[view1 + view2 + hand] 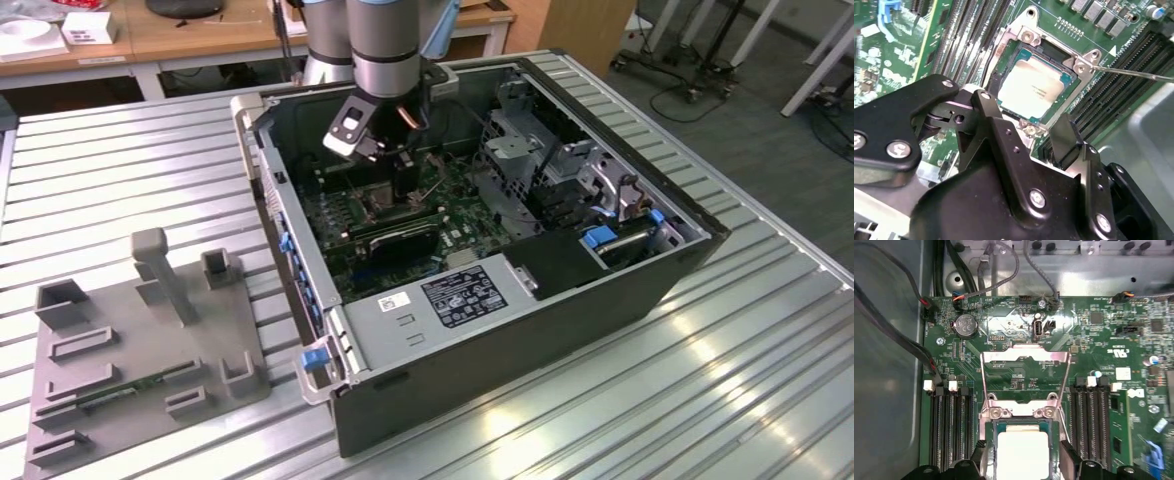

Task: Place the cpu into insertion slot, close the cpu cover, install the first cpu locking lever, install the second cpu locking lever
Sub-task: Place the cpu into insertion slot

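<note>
Silvery cpu [1031, 86] in socket [1004, 75] w/ cpu cover [1024, 356] open; I see gripper [1023, 114] fingers wide, empty, just above

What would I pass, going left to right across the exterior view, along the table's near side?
Going rightward: grey slotted holder → blue latch → power supply → blue drive-bay clip.
</note>
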`<action>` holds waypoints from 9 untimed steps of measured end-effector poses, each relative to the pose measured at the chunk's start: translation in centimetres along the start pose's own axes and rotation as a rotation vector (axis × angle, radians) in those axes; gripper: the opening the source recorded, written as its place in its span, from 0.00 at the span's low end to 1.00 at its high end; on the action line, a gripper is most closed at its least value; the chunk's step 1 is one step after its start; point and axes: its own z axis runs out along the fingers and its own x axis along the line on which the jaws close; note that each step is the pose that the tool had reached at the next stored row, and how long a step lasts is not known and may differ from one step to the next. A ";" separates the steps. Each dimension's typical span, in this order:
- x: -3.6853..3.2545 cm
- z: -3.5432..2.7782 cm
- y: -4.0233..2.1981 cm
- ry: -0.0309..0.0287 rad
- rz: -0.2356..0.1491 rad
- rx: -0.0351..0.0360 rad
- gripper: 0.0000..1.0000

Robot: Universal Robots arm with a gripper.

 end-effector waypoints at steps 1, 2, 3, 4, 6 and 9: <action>0.00 -0.28 0.03 -0.0010 0.000 0.0002 0.67; -0.01 -0.54 0.05 -0.0017 0.000 0.0002 0.67; -0.01 -0.77 0.08 -0.0023 0.000 0.0000 0.67; -0.01 -1.01 0.10 -0.0030 0.000 0.0000 0.67; -0.02 -1.29 0.13 -0.0052 0.000 0.0001 0.67; -0.02 -1.30 0.13 -0.0058 -0.001 0.0000 0.67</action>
